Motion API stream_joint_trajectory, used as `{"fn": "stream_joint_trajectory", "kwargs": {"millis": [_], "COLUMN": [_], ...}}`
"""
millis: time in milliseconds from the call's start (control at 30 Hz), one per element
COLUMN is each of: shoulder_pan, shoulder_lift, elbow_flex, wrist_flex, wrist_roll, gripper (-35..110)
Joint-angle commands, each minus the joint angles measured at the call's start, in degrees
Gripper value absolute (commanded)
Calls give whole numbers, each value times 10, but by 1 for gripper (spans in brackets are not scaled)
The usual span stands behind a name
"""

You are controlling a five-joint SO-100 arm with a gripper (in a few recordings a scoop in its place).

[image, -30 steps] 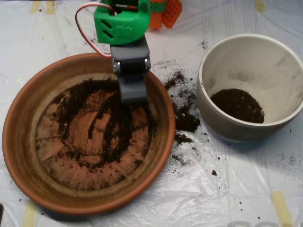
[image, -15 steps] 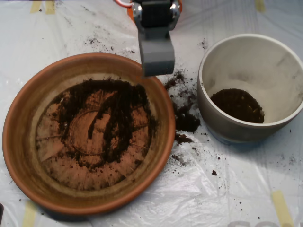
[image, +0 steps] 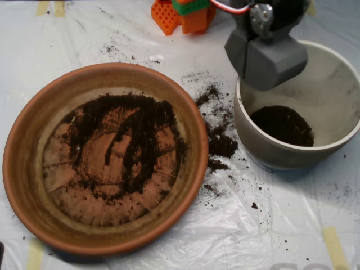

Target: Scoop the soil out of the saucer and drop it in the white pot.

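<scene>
While the grey clamshell scoop (image: 269, 66) is being held over the deep off-white ceramic pot's (image: 337, 67) left rim, its fingers are shut. Dark crumbly soil (image: 126, 140) is being kept in the wide terracotta saucer (image: 25, 163).

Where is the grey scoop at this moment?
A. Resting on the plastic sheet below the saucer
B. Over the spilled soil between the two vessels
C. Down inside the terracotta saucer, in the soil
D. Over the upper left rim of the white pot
D: the scoop overlaps the upper left rim of the white pot, away from the saucer.
</scene>
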Motion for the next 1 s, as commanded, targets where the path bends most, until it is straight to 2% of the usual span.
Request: {"fn": "stream_joint_trajectory", "kwargs": {"millis": [0, 100, 233, 333, 767, 967], "shoulder_pan": [-43, -53, -54, -48, -37, 23], "shoulder_lift": [15, 7, 10, 27, 47, 78], "elbow_flex": [-50, -47, -20, 11, 3, -24], "wrist_flex": [-11, -6, 0, -10, 4, 11], "wrist_roll": [-11, -15, -27, -33, -19, 28], "gripper": [-1, 4, 34, 44, 46, 46]}}
